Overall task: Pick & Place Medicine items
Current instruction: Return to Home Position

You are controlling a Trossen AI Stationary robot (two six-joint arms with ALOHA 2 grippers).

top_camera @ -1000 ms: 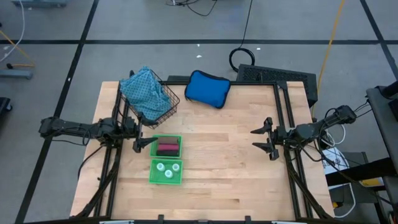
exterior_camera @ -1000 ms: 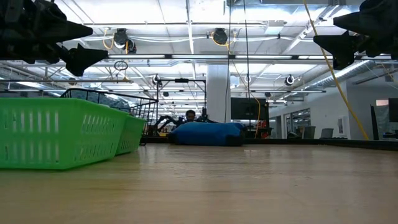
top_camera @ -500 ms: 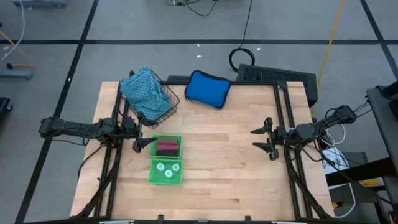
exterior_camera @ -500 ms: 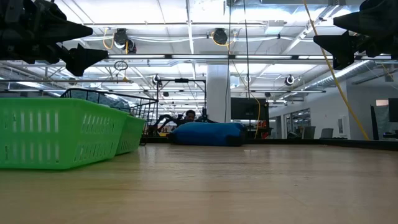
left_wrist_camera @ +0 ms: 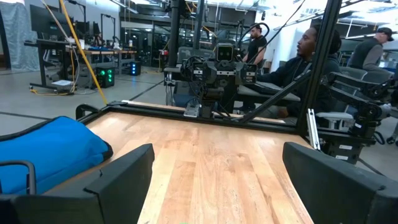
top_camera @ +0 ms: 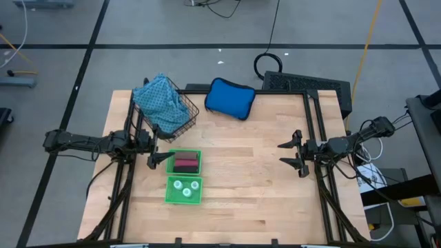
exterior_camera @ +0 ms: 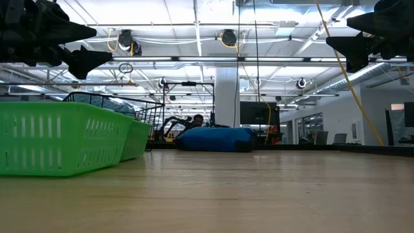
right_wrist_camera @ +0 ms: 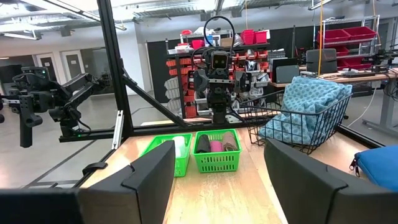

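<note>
Two green baskets sit on the table's left half. The farther basket (top_camera: 185,162) holds the black, pink and brown oblong pieces (right_wrist_camera: 216,146). The nearer basket (top_camera: 184,190) holds three white round bottles (top_camera: 185,186). My left gripper (top_camera: 160,157) hovers open just left of the farther basket, raised above the table, fingers pointing right. My right gripper (top_camera: 282,153) hovers open over the table's right half, raised as well, fingers pointing left toward the baskets. Neither touches anything.
A black wire basket (top_camera: 169,109) with the light-blue patterned cloth (top_camera: 160,100) stands at the far left. The bright-blue pouch (top_camera: 229,98) lies at the far edge. Bare wood (top_camera: 241,179) stretches between the grippers. Several people sit beyond the table (left_wrist_camera: 311,56).
</note>
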